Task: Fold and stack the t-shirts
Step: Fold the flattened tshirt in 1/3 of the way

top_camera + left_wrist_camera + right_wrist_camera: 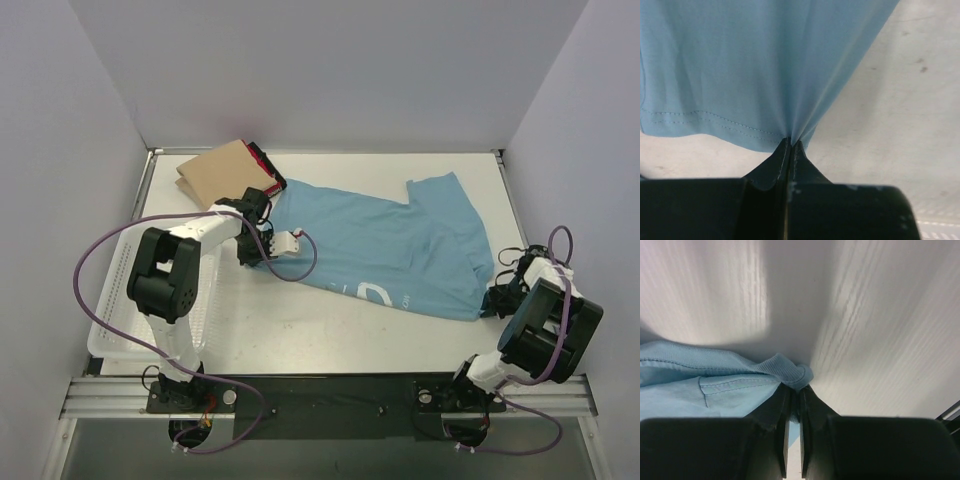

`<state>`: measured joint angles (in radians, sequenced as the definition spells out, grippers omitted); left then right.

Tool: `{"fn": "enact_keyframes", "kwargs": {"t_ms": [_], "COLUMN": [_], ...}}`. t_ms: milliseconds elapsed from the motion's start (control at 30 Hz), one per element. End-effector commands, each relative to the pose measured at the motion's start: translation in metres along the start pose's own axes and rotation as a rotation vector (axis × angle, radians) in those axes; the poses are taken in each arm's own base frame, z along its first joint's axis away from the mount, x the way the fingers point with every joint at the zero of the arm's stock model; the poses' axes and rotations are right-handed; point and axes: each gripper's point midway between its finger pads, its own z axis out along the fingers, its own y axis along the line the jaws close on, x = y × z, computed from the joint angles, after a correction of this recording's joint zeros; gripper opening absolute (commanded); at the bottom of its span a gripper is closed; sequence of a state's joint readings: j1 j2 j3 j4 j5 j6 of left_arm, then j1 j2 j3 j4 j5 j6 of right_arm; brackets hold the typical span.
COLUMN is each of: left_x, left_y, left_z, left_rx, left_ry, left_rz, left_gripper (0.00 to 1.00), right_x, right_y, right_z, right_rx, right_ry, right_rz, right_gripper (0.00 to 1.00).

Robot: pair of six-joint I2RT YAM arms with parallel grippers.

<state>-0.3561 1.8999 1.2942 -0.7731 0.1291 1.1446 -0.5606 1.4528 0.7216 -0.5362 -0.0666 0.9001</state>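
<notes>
– On the worktop (300, 330), how does the blue tee (390, 245) lie?
– Flat, soft knit, long axis ten to four o'clock. At ten the left claw (790, 145) is clenched on its stitched hem; at four the right claw (794, 390) pinches a ribbed edge. At eleven, a folded tan tee (220, 172)

Blue t-shirt (750, 65) hem in end effector (790, 145)

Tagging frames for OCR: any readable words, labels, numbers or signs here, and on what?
No text reads in full.
On the blue t-shirt: a white print, one rounded letter like "C" or "O" plus tiny marks, too small to read.
On the tan t-shirt and the red-and-black t-shirt: none visible.
</notes>
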Motion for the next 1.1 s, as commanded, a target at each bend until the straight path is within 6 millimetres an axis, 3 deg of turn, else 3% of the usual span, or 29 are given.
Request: {"fn": "enact_keyframes", "kwargs": {"t_ms": [0,167,233,267,333,367,400,433,467,500,533,567,633,667,700,733,767,800,833,867,900,933,967,1067], "left_x": [0.005,-0.008,-0.016,-0.015,-0.017,-0.019,-0.02,-0.021,-0.027,-0.034,-0.049,-0.059,-0.106,-0.122,-0.152,-0.169,-0.199,-0.216,-0.244,-0.259,-0.286,-0.301,-0.326,-0.373], "left_y": [-0.062,-0.133,-0.161,-0.174,-0.181,-0.179,-0.175,-0.17,-0.157,-0.144,-0.123,-0.111,-0.062,-0.058,-0.036,-0.033,-0.016,-0.017,-0.007,-0.009,-0.005,-0.008,-0.01,-0.023], "left_z": [-0.02,-0.038,-0.048,-0.054,-0.062,-0.064,-0.066,-0.068,-0.07,-0.069,-0.077,-0.076,-0.1,-0.099,-0.113,-0.112,-0.121,-0.116,-0.123,-0.114,-0.12,-0.108,-0.111,-0.08], "left_rx": [0.233,0.448,0.533,0.576,0.58,0.567,0.551,0.531,0.482,0.435,0.367,0.336,0.197,0.209,0.144,0.162,0.115,0.158,0.13,0.179,0.171,0.206,0.208,0.278], "left_ry": [0.02,0.027,0.031,0.038,0.039,0.033,0.034,0.035,0.027,0.01,-0.027,-0.05,-0.19,-0.225,-0.312,-0.352,-0.444,-0.475,-0.562,-0.58,-0.651,-0.657,-0.715,-0.735], "left_rz": [-0.098,-0.144,-0.125,-0.125,-0.119,-0.117,-0.114,-0.113,-0.125,-0.132,-0.152,-0.168,-0.208,-0.267,-0.26,-0.35,-0.348,-0.441,-0.437,-0.515,-0.51,-0.558,-0.544,-0.669], "left_gripper": [0.0,0.0,0.19,0.35,0.54,0.57,0.67,0.68,0.69,0.7,0.71,0.72,0.73,0.73,0.71,0.69,0.61,0.57,0.51,0.51,0.5,0.5,0.5,0.48], "right_x": [-0.029,-0.037,-0.044,-0.046,-0.05,-0.052,-0.054,-0.055,-0.056,-0.058,-0.061,-0.065,-0.078,-0.083,-0.087,-0.092,-0.091,-0.092,-0.086,-0.07,-0.066,-0.043,-0.026,-0.004], "right_y": [-0.018,-0.035,-0.04,-0.043,-0.047,-0.049,-0.051,-0.052,-0.052,-0.051,-0.049,-0.046,-0.036,-0.032,-0.021,-0.015,0.004,0.011,0.033,0.053,0.07,0.091,0.111,0.133], "right_z": [-0.004,-0.004,-0.007,-0.008,-0.011,-0.012,-0.013,-0.016,-0.018,-0.022,-0.026,-0.033,-0.051,-0.059,-0.072,-0.081,-0.098,-0.106,-0.118,-0.12,-0.124,-0.124,-0.124,-0.114], "right_rx": [0.137,0.205,0.223,0.233,0.235,0.234,0.239,0.236,0.233,0.224,0.222,0.206,0.178,0.173,0.143,0.144,0.109,0.101,0.046,-0.036,-0.106,-0.235,-0.348,-0.428], "right_ry": [-0.072,-0.078,-0.099,-0.107,-0.114,-0.117,-0.124,-0.132,-0.135,-0.148,-0.166,-0.201,-0.279,-0.313,-0.359,-0.407,-0.464,-0.498,-0.533,-0.511,-0.516,-0.435,-0.37,-0.261], "right_rz": [-0.08,-0.121,-0.144,-0.147,-0.144,-0.139,-0.137,-0.13,-0.127,-0.132,-0.136,-0.146,-0.176,-0.196,-0.242,-0.277,-0.361,-0.398,-0.489,-0.566,-0.632,-0.701,-0.756,-0.814], "right_gripper": [0.0,0.0,0.0,0.0,0.0,0.0,0.07,0.14,0.37,0.44,0.55,0.57,0.59,0.59,0.59,0.59,0.58,0.55,0.54,0.5,0.46,0.38,0.32,0.01]}}
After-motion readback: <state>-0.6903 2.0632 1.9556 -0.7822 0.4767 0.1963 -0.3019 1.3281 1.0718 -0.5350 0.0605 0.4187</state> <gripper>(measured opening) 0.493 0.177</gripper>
